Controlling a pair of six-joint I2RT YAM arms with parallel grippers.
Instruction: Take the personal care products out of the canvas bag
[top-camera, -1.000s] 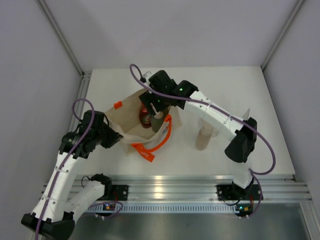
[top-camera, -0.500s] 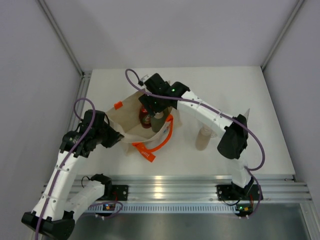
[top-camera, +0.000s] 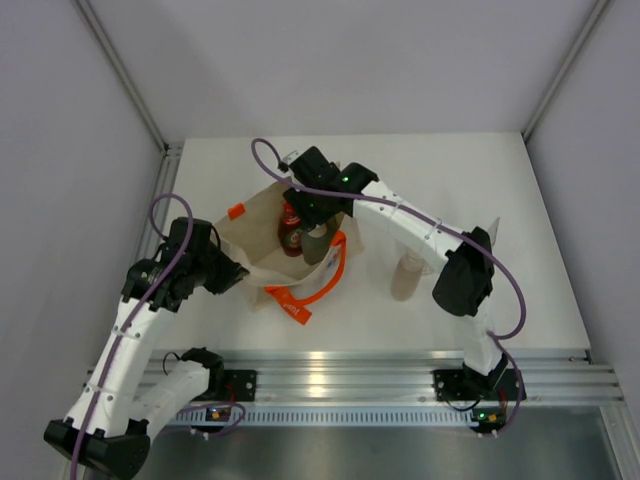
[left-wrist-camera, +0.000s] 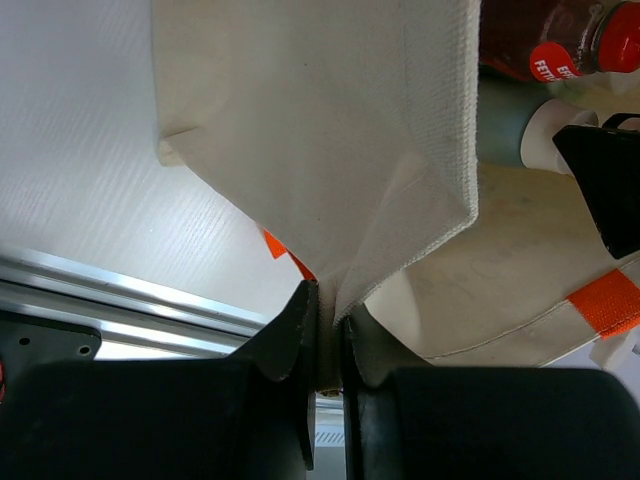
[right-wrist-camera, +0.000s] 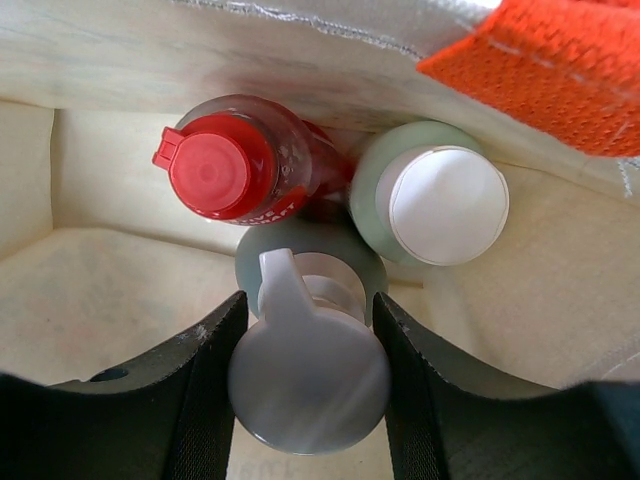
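Three bottles stand packed together inside the canvas bag. The right end effector clamps the grey-green bottle; the red-capped bottle touches it at 11 o'clock, the pale green bottle at 1 o'clock. The left end effector pinches the bag's rim. Lifting may topple these neighbours or snag the orange handle.

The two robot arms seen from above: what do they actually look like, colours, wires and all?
Both the left arm and the right arm are slim white tubes linked by chunky black joints. A purple cable loops along each. A tiny green light glows near the right wrist. The left gripper and right gripper end in two smooth, matte black fingers.
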